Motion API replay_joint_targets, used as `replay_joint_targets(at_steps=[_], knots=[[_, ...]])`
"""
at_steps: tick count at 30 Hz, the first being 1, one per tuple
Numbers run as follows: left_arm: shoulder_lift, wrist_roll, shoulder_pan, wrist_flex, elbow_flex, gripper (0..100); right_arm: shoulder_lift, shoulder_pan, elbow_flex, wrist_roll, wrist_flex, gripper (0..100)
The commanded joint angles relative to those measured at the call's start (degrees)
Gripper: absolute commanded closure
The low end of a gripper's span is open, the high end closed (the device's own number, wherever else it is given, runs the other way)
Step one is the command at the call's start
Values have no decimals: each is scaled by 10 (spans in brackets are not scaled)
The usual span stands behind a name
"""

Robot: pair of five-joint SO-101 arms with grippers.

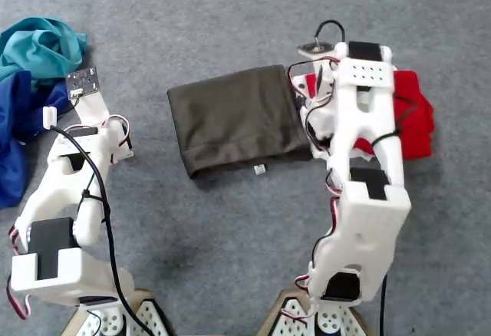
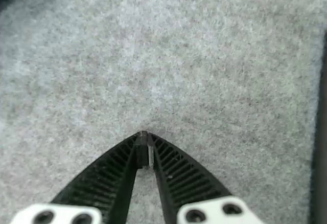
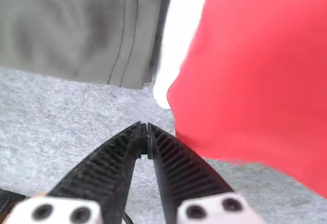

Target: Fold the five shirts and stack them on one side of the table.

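Left gripper (image 2: 143, 150): jaws pressed together, nothing between them, tips just above bare grey table (image 2: 204, 55); right gripper (image 3: 143, 142): jaws also pressed together on nothing, tips over the table just beside the edge of the red shirt (image 3: 255, 65), contact with it can't be told.

High view: left arm (image 1: 65, 190) sits at the left side, its wrist end near the shirt pile there; right arm (image 1: 360, 175) stretches over the red shirt (image 1: 414, 113) and hides part of it.

Shirts: olive shirt (image 1: 234, 117) folded flat mid-table, between the two arms; the red one lies at the right, touching or just beside the olive one's right edge; teal shirt (image 1: 42, 44) and blue shirt (image 1: 15, 121) are crumpled together at the far left, teal on the far side, blue nearer.

Right wrist view: white strip (image 3: 179, 29) of fabric between the olive hem and the red cloth; can't tell what it belongs to.

Small white tag (image 1: 259, 169) on the table at the olive shirt's near edge.
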Motion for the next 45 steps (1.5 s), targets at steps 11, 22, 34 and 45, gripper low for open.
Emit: replay_joint_targets(at_steps=[11,22,34,45], knots=[[0,0,182,114,-298,971,-51,-98,-26,-116,-34,984],[324,1,184,113,-484,971,104,-97,-31,-152,-74,984],[307,-4,178,198,-545,971,94,-61,-144,-151,5,984],[116,-45,177,311,-516,971,-136,-42,-42,-155,8,984]])
